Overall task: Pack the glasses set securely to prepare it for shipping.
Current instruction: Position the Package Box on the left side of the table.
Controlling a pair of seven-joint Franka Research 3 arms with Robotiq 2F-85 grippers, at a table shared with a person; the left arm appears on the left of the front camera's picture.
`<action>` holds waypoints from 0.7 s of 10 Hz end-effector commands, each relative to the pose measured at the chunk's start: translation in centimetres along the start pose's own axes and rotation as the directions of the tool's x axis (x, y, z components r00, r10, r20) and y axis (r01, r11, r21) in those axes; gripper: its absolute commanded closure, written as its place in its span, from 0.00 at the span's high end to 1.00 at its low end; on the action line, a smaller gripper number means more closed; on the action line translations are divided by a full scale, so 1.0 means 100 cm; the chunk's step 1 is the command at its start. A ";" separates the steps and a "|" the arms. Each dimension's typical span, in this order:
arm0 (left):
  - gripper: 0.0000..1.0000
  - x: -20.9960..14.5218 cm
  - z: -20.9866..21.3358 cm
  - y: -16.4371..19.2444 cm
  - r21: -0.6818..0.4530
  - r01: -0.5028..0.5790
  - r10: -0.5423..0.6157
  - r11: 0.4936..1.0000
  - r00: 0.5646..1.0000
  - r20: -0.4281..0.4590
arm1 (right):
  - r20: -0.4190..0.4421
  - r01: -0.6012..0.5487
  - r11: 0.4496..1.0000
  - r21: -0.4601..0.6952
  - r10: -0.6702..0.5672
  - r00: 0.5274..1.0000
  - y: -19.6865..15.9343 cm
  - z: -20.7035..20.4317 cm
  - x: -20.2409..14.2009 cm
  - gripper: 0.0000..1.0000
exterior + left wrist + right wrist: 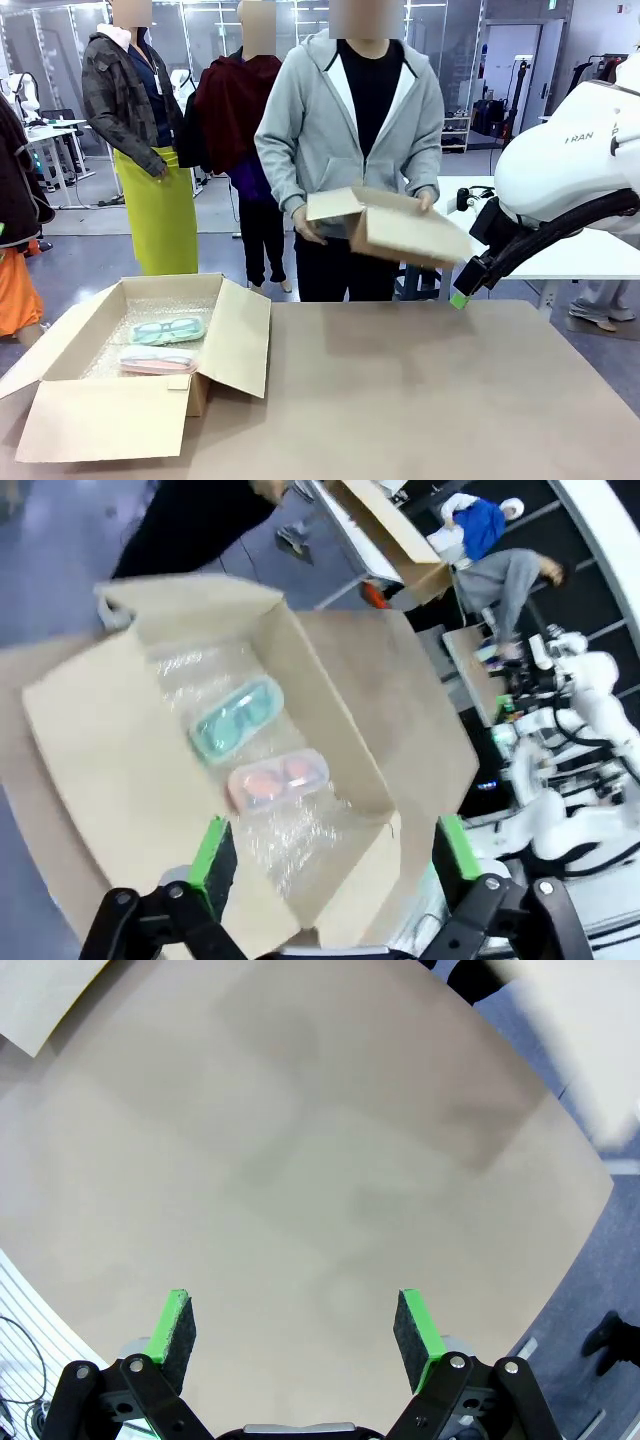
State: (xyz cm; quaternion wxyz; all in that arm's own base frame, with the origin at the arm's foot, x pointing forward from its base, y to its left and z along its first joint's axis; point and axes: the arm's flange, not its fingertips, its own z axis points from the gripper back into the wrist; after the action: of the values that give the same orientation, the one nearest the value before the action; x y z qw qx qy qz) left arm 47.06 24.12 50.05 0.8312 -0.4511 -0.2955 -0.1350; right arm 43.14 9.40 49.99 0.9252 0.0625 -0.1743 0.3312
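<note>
Cases, mint-green (167, 329) and pink (158, 360), lie in the bubble-lined box (240, 345); both hands gape wide, empty.

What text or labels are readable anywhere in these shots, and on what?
"RAN": part of a word on the white shell of the right arm, front view; the rest is cut off.
Big cardboard box, mint-green case, pink case: no print visible.
Smaller box held by the person: no print visible.
Wrist views: nothing legible; the background is too blurred.
</note>
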 end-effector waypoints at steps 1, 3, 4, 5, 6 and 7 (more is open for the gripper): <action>1.00 -0.013 -0.059 -0.058 0.118 0.156 -0.161 0.981 0.986 0.033 | -0.008 -0.017 1.000 -0.005 0.017 1.000 -0.001 0.002 0.001 1.00; 1.00 -0.013 -0.106 -0.114 0.107 0.256 -0.252 0.961 0.966 -0.048 | -0.008 -0.017 1.000 -0.005 0.017 1.000 -0.001 0.002 0.001 1.00; 1.00 -0.021 -0.125 -0.139 0.093 0.325 -0.315 0.941 0.943 -0.108 | -0.008 -0.017 1.000 -0.005 0.017 1.000 -0.001 0.002 0.001 1.00; 1.00 -0.032 -0.140 -0.163 0.107 0.415 -0.400 0.903 0.906 -0.140 | -0.008 -0.017 1.000 -0.005 0.017 1.000 -0.001 0.002 0.001 1.00; 1.00 -0.041 -0.158 -0.187 0.120 0.511 -0.483 0.851 0.852 -0.200 | -0.008 -0.017 1.000 -0.005 0.017 1.000 -0.001 0.002 0.001 1.00; 1.00 -0.046 -0.170 -0.201 0.107 0.564 -0.519 0.819 0.807 -0.282 | -0.008 -0.017 1.000 -0.005 0.017 1.000 -0.001 0.002 0.001 1.00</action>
State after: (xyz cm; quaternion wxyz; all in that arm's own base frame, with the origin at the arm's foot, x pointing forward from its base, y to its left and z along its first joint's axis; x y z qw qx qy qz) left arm 40.94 -0.92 53.95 0.8245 -0.2949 -0.3161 -0.3651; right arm 43.14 9.41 50.01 0.9252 0.0625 -0.1744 0.3313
